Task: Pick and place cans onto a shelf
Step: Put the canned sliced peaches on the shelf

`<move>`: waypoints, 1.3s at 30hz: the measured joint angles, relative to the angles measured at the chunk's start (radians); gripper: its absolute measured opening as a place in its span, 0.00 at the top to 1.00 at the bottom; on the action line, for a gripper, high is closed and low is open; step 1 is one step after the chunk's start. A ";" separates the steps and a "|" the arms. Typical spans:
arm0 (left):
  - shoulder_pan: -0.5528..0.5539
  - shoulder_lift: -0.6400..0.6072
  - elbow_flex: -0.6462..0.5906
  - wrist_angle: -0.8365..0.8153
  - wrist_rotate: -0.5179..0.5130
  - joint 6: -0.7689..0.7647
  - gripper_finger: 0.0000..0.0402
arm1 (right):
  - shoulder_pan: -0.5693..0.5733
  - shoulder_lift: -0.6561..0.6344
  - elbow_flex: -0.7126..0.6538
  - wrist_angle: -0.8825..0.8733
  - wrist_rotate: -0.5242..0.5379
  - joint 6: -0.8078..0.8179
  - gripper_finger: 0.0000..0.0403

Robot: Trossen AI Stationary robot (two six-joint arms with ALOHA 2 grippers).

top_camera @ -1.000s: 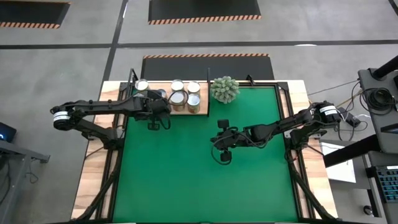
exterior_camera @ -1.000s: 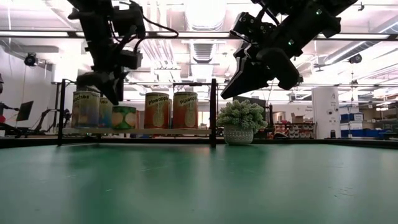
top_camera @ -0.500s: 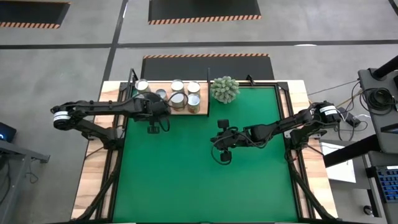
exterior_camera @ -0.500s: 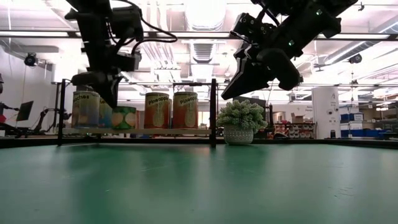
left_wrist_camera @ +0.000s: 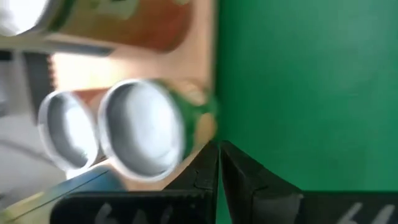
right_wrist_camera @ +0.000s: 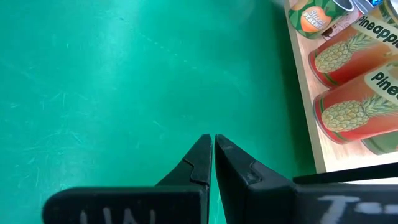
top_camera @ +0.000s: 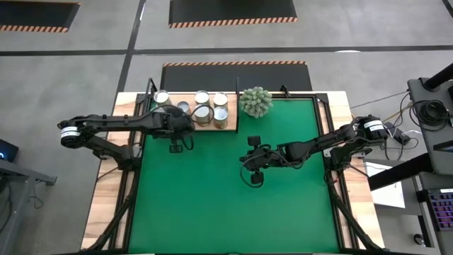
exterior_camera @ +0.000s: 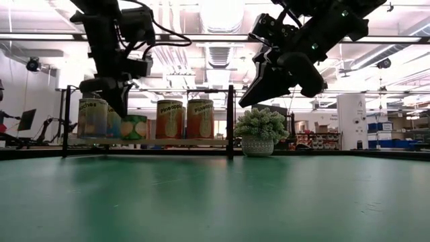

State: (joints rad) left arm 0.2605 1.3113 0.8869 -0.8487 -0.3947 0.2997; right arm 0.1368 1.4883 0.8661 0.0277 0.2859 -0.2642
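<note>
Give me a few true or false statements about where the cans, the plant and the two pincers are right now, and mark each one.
1. The left pincer holds a can. False: its fingers are shut on nothing.
2. The cans stand on the wooden shelf. True.
3. The plant sits on the shelf among the cans. False: it stands beside the shelf, on the green mat.
4. The right pincer is shut and empty above the mat. True.
5. Two cans carry a pineapple label. True.
</note>
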 joint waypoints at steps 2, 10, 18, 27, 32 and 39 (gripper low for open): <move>0.003 0.000 -0.004 0.000 -0.057 -0.003 1.00 | 0.000 0.000 0.000 0.000 0.000 0.001 0.98; 0.003 -0.015 0.008 -0.034 -0.150 -0.050 1.00 | 0.000 0.000 0.000 0.000 0.000 0.001 0.98; 0.004 -0.017 0.000 0.054 0.010 -0.016 1.00 | 0.000 0.000 0.000 -0.001 0.000 0.001 0.98; 0.009 -0.025 -0.024 0.117 -0.067 -0.021 1.00 | 0.000 0.000 0.000 -0.002 0.000 0.001 0.98; 0.023 -0.027 -0.032 0.168 -0.109 -0.019 1.00 | 0.000 0.000 0.000 -0.001 0.000 0.002 0.98; 0.023 -0.025 -0.048 0.148 -0.111 0.009 1.00 | 0.000 0.000 -0.001 -0.003 0.000 0.002 0.98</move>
State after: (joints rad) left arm 0.2836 1.2859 0.8393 -0.7003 -0.5061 0.3091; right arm 0.1368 1.4883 0.8656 0.0250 0.2863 -0.2623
